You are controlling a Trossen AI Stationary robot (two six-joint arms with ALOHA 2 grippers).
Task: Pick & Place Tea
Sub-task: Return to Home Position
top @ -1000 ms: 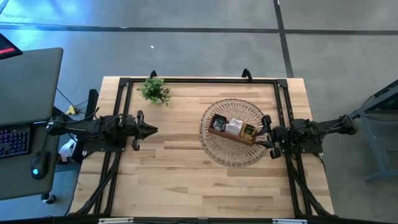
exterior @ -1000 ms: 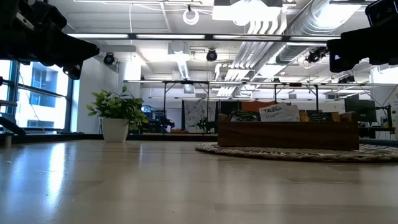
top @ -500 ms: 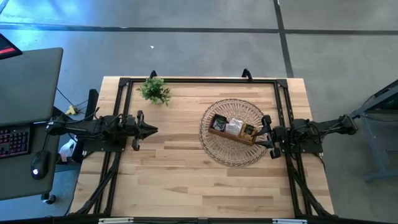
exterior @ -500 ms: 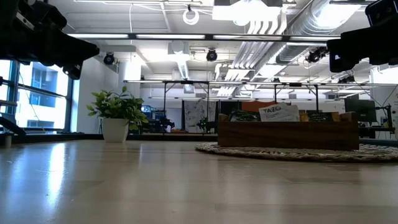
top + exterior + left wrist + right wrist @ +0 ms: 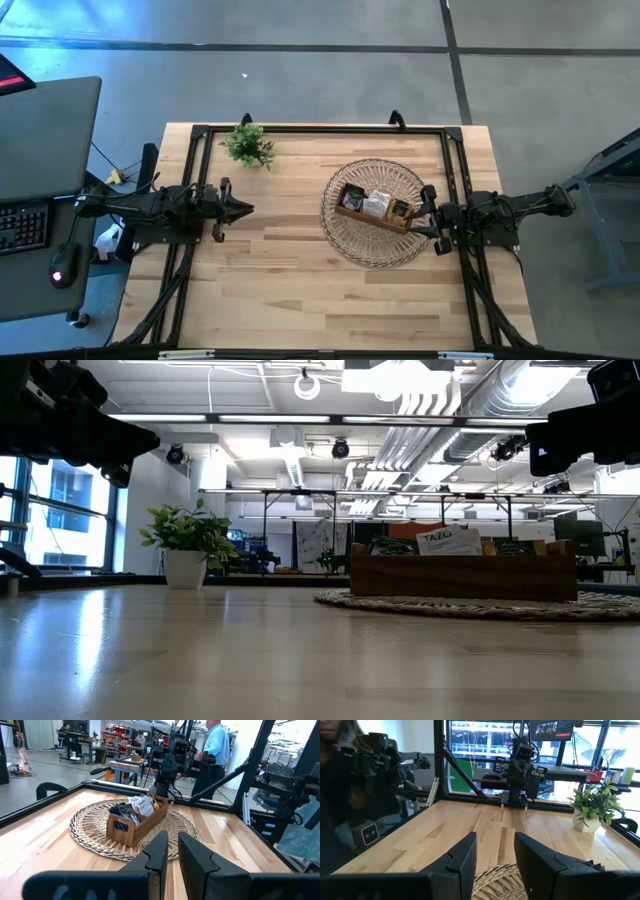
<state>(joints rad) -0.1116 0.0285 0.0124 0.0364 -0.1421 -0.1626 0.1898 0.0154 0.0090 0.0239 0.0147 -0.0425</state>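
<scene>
My left pincer (image 5: 245, 208) hangs over the left middle of the high view, above bare boards of the table (image 5: 300, 290), well apart from everything else. In its own wrist view the two fingers (image 5: 172, 837) stand pressed almost together, with only a thin slit between them and nothing in it. My right pincer (image 5: 424, 214) sits right of centre in the high view, just beside the right end of the wooden tray (image 5: 372, 221). Its fingers (image 5: 495, 837) are spread, with a clear gap and nothing held. The tea (image 5: 377, 205) lies in the tray's compartments: dark packets at the left end, gold and dark ones at the right end and pale ones in the middle. The low view shows a white packet (image 5: 448, 541) sticking up above the tray wall (image 5: 460, 575). The tray rests on the round wicker mat (image 5: 375, 250), right of centre. A small green plant (image 5: 249, 145) stands near the upper left corner of the table. In the left wrist view, a person in a light blue shirt (image 5: 216, 745) shows in the top centre, beyond the table
</scene>
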